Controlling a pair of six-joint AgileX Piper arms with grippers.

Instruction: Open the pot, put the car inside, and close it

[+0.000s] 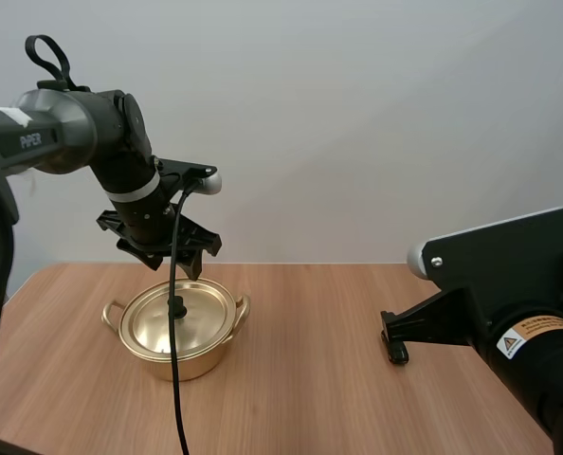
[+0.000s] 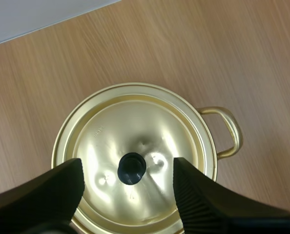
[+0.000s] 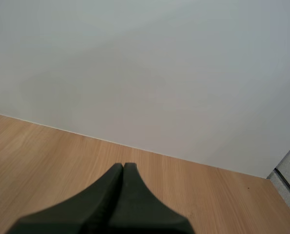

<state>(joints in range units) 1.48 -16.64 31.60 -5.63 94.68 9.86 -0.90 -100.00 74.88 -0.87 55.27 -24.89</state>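
Nearest of all, the right gripper point(image 1: 395, 349) is seen high over the worktop point(image 1: 310, 398) at the right. Its fingers point(image 3: 111, 195) are pressed together into one dark wedge above bare wood. Over on the left, the gold pot point(image 1: 177, 358) is set upright on the worktop, with its lid point(image 1: 191, 320) seated on it, closed. Just above the lid the left gripper point(image 1: 179, 263) is held, pointed down. Its fingers point(image 2: 47, 195) are spread apart, ribbed faces turned inward, and the black knob point(image 2: 131, 168) is framed between them, not touched. One loop handle point(image 2: 228, 131) is shown at the pot's side.
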